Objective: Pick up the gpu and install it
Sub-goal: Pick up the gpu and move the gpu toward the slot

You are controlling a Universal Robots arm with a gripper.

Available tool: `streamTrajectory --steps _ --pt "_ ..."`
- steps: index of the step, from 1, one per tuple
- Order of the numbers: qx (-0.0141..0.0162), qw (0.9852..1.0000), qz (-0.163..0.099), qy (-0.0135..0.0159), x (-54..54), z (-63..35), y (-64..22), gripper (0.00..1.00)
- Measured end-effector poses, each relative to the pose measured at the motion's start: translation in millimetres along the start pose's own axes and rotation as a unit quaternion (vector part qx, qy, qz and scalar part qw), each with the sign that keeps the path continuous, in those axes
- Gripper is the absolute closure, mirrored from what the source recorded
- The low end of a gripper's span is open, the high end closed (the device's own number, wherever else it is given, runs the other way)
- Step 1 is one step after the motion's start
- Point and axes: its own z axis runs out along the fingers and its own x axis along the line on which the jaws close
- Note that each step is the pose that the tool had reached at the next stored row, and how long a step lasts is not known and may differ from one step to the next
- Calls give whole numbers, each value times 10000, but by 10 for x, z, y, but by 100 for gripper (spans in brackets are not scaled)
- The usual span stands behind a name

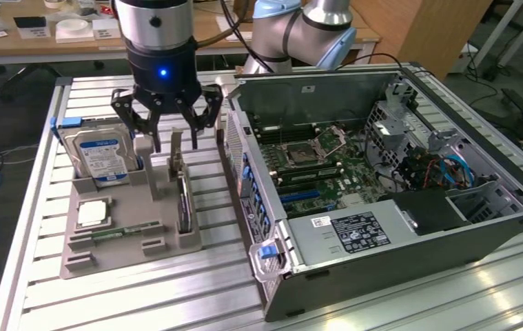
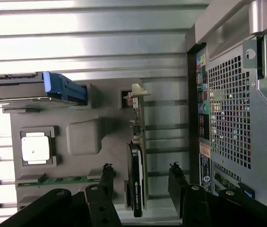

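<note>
One black-fingered gripper hangs over the grey moulded parts tray, jaws spread wide and holding nothing. The gpu, a thin dark slab with a green board and silver end bracket, stands on edge in the tray's slot right below it, with a fingertip on each side. The step looks like the approach to grasp. It is best done centred on the cooler, square to the card and clear of the bracket.

The tray also holds:
- a silver hard drive with a blue frame, upright
- a square silver chip, flat
- a narrow green memory stick, on its long edge

An open grey computer case stands beside the tray, with a motherboard inside.
</note>
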Motion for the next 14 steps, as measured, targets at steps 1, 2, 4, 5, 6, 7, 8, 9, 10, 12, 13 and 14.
streamTrajectory --steps 1,2,4,5,6,7,8,9,10,12,13,14 --pt "0 10000 -2 1 0 11 -5 41" --pt "1 10000 -3 3 1 22 -14 41" --pt "0 10000 -4 6 -1 39 -39 41" --pt "-1 10000 -4 9 -2 45 -48 41" --pt "-2 10000 -4 12 -4 49 -58 41" --pt "-3 10000 -3 14 -6 52 -66 41" --pt "-3 10000 -3 16 -9 56 -75 41" --pt "-3 10000 -3 20 -11 59 -83 41" --pt "-3 10000 -3 23 -14 63 -90 41" --pt "-2 10000 -2 29 -16 69 -106 41" --pt "-2 10000 -2 32 -17 71 -114 41" --pt "-2 10000 -2 33 -18 73 -122 41"
